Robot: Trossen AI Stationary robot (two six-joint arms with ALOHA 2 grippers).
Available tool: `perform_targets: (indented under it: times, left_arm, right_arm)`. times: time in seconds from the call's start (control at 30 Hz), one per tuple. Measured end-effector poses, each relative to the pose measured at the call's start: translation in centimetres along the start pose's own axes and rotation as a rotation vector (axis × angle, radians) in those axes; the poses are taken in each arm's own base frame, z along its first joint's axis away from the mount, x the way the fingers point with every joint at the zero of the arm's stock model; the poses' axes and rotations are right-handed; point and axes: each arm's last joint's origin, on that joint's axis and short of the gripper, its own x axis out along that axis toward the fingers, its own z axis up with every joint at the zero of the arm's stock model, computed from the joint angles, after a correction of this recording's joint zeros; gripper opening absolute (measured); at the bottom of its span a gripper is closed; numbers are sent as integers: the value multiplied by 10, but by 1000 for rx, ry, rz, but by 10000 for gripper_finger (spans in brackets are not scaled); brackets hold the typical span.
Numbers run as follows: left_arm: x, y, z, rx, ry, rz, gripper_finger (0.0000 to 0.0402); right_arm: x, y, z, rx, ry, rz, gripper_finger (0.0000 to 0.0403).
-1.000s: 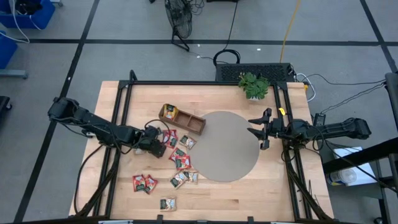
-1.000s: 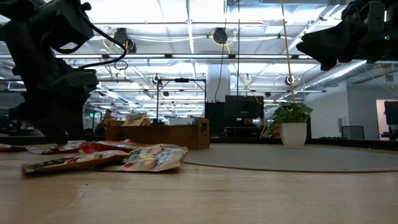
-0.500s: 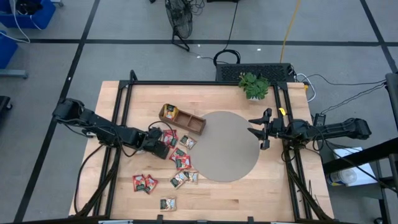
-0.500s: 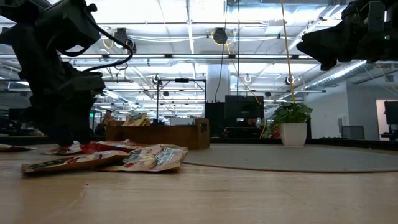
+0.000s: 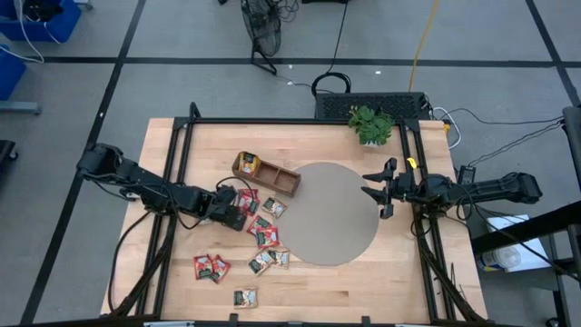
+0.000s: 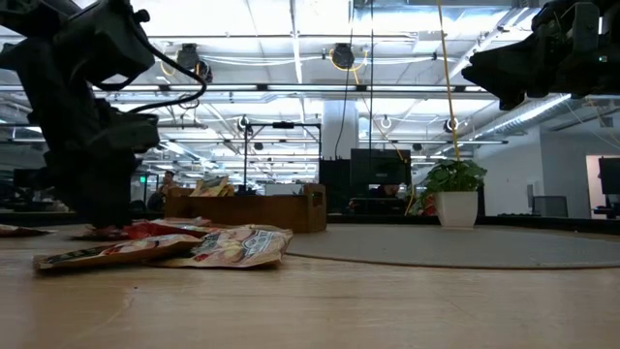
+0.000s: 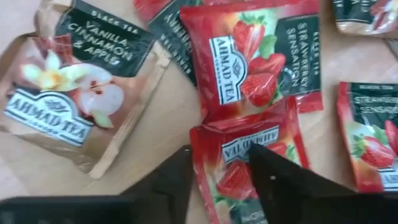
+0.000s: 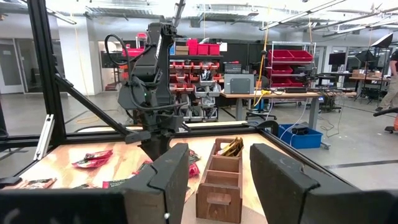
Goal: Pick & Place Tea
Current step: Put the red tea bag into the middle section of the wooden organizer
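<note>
**Left gripper straddling a red tea sachet**

The left gripper [image 5: 232, 216] is reaching down among the tea sachets [image 5: 261, 227] scattered at about 8 o'clock from the round grey mat [image 5: 334, 213]. In the left wrist view its two dark fingers [image 7: 280, 183] are sitting on either side of a red strawberry sachet [image 7: 245, 168], jaws partly apart around it; whether they are pinching it yet cannot be told. A second red strawberry sachet [image 7: 252, 53] is lying just beyond, and a brown vanilla sachet [image 7: 78, 90] is lying beside that one.

More sachets are lying toward 6 o'clock on the table [image 5: 182, 136]. The wooden tray [image 5: 266, 174] is sitting at 10 o'clock from the mat, with some sachets in one end compartment.

The right gripper [image 5: 379, 193] is hovering at the mat's 3 o'clock edge, jaws apart and holding nothing. The potted plant [image 5: 371, 123] is standing at 1 o'clock.
</note>
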Motion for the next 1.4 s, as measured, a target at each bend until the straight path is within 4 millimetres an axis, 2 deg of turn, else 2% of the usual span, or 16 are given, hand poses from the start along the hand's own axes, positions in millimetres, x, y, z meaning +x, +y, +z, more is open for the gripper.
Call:
perform_targets:
  times: [0.2, 0.23, 0.37, 0.57, 0.73, 0.9, 1.07, 1.2, 1.4]
  left_arm:
    - [-5, 3, 1, 13, -26, -11, 21]
    - [-7, 3, 1, 11, -27, -22, 11]
    - [-22, -2, 3, 24, 5, -151, 6]
    - [-50, -17, 17, 136, -158, -256, 3]
    - [-70, -31, 31, 295, -337, -251, 2]
    - [-84, -38, 48, 456, -532, -148, 2]
    - [-88, -37, 64, 636, -692, 18, 1]
    - [-84, -30, 83, 674, -749, 83, 1]
    - [-74, -15, 111, 692, -732, 12, 1]
  right_arm:
    - [0, 0, 0, 0, 0, 0, 155]
    - [0, 0, 0, 0, 0, 0, 155]
    - [0, 0, 0, 0, 0, 0, 155]
    - [0, 0, 0, -1, 3, 0, 155]
    - [1, 0, -1, -3, 11, 1, 155]
    - [1, 0, -2, -3, 13, 1, 155]
    - [1, 0, -1, -2, 10, 0, 155]
    - [1, 0, -1, -2, 9, 0, 155]
    - [1, 0, -1, -2, 7, 0, 155]
